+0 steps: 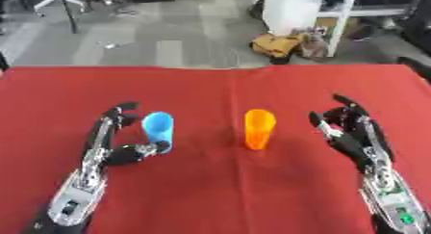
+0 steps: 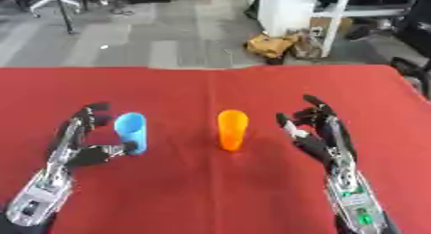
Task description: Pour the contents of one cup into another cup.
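Flanking cups (image 1: 158,130), open robot hands (image 1: 349,127) apart.

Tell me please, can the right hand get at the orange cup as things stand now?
Probably yes. The right hand is open beside the orange cup, with only bare red tablecloth between them. The blue cup stands on the other side, at the left hand.

A big red cloth (image 1: 219,84) covers the table and fills most of the picture. Behind it, at the top, the floor (image 1: 160,40) is grey with lighter and darker squares. A white cabinet (image 1: 295,9) stands at the upper right, with a yellow and brown bag (image 1: 282,44) on the floor just beside it. White chair legs (image 1: 59,2) and a thin dark pole (image 1: 67,9) show in the upper left corner.
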Available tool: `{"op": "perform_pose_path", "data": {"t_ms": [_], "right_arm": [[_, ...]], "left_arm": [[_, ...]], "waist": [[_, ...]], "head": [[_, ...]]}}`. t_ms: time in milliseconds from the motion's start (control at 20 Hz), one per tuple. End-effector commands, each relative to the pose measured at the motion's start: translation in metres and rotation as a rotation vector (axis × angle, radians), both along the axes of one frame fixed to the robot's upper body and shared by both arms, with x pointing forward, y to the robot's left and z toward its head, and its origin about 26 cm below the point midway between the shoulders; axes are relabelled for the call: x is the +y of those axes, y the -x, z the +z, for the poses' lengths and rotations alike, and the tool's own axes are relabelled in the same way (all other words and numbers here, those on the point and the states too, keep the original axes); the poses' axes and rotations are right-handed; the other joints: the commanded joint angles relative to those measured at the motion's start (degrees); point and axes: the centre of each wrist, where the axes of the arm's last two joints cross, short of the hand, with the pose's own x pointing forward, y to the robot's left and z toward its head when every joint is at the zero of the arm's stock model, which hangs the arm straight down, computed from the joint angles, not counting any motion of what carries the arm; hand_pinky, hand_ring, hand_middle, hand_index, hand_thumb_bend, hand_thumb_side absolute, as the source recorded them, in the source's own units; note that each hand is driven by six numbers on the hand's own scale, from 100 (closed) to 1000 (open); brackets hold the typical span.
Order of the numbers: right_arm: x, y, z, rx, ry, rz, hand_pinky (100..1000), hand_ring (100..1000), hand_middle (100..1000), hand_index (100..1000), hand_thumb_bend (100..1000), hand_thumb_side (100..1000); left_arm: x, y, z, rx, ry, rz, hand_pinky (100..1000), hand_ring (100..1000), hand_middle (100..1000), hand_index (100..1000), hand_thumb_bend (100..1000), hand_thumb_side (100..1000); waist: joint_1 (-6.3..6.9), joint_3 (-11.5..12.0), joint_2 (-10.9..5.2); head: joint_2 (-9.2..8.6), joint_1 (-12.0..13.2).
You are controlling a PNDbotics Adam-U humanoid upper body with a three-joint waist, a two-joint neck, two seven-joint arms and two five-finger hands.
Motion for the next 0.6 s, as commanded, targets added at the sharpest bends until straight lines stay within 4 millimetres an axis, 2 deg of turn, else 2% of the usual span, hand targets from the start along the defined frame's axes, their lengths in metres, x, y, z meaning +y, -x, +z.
{"op": "perform_pose_path", "data": {"t_ms": [50,600], "right_arm": [[0.002,-0.0023,0.0146,-0.045,0.006,0.016,820,564,545,883,515,353],[0.0073,-0.0031,0.0153,-0.049,0.006,0.038,820,564,544,881,514,353]], "left_arm": [[-0.005,-0.0052,0.0066,-0.023,-0.005,0.017,809,736,768,827,890,131],[-0.0112,-0.0126,-0.0023,0.009,0.008,0.05,790,694,740,823,883,122]], "waist": [[-0.17,-0.2,-0.61],[-0.58,-1.0,0.32]], "head": [[-0.19,0.3],[-0.54,0.8]]}}
